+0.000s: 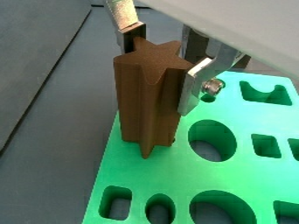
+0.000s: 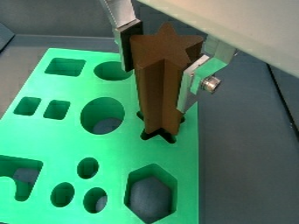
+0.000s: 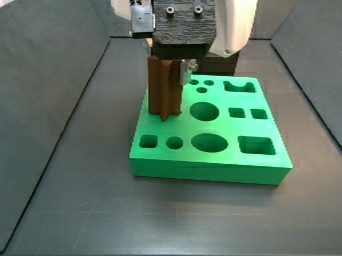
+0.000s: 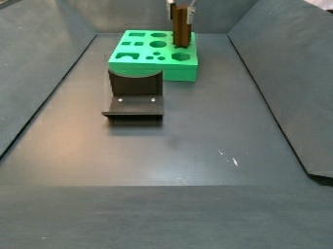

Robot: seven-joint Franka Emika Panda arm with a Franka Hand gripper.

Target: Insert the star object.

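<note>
The star object (image 2: 158, 83) is a brown ridged peg. It stands upright between the fingers of my gripper (image 2: 160, 63), which is shut on its upper part. Its lower end sits at the mouth of a dark star-shaped hole (image 2: 160, 137) near one edge of the green block (image 2: 47, 87). In the other wrist view the peg (image 1: 146, 101) hides that hole, with the gripper (image 1: 162, 66) round it. In a side view the gripper (image 3: 181, 55) holds the peg (image 3: 164, 88) over the block's left edge (image 3: 201, 165). The peg (image 4: 182, 27) also shows far off in a side view.
The green block (image 4: 150, 53) has several other holes: round, square, hexagonal and arched. The dark fixture (image 4: 134, 102) stands on the floor in front of the block in a side view. Dark walls (image 3: 67, 90) enclose the grey floor.
</note>
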